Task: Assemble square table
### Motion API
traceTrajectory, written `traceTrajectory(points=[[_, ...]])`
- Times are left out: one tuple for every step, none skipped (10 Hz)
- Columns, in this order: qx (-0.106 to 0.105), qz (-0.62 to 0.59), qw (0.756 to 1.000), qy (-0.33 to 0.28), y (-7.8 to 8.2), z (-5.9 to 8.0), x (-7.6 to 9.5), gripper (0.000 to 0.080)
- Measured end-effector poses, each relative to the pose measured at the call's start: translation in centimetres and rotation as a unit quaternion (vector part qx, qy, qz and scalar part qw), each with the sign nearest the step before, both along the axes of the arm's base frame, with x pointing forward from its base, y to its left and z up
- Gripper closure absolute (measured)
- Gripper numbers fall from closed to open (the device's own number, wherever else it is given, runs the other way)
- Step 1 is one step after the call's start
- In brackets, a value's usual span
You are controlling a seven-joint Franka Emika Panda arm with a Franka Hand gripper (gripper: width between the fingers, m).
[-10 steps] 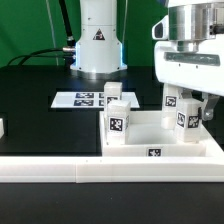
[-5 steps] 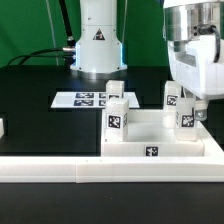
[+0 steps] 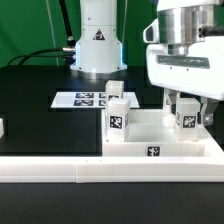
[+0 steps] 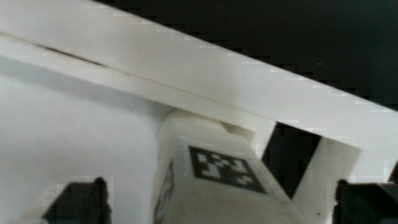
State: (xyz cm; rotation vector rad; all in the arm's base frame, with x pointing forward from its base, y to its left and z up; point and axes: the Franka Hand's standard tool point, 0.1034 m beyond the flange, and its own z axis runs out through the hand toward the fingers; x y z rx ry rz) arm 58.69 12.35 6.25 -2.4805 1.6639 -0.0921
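Square table slab (image 3: pixel 160 150) lying flat on the black table surface (image 3: pixel 40 85), its front edge close against the long white rail (image 3: pixel 100 172) that crosses the foreground, with a black-white tag (image 3: pixel 153 152) facing out from that edge. Four tagged white legs standing upright at the slab: one (image 3: pixel 119 120) at the near corner on the exterior view's left, one (image 3: pixel 115 93) just behind it at the far corner, two (image 3: pixel 187 113) toward the exterior view's right. Gripper (image 3: pixel 187 108) lowered over the nearer right leg, fingers (image 3: pixel 168 104) straddling it on both sides, jaws spread wide with gaps visible beside the leg, so released rather than clamped. In the wrist view, the same leg (image 4: pixel 222 160) seen close between the two dark fingertips (image 4: pixel 80 200), its tag facing the camera, slab rim (image 4: pixel 196 65) running diagonally behind. Marker board (image 3: pixel 80 99) flat on the black surface behind the slab, in front of the robot base (image 3: pixel 97 40). Small white block (image 3: pixel 2 127) at the exterior view's left edge, well apart.
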Motion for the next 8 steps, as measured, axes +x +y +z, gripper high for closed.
traceTrajectory(points=[[-0.006,0.043,0.999,-0.004,-0.01,-0.03,-0.02,0.0157],[-0.011,0.076,0.997,-0.007,-0.08,-0.03,-0.01,0.0151],[-0.017,0.114,0.993,-0.009,-0.07,-0.04,-0.03,0.0151],[-0.03,0.178,0.983,-0.011,-0.03,-0.05,-0.07,0.015],[-0.039,0.227,0.973,-0.009,0.11,-0.05,-0.15,0.015],[-0.045,0.269,0.962,-0.008,0.21,0.04,-0.11,0.015],[-0.054,0.32,0.946,-0.007,0.14,0.11,-0.06,0.015],[-0.061,0.358,0.932,-0.006,0.02,0.13,-0.06,0.015]])
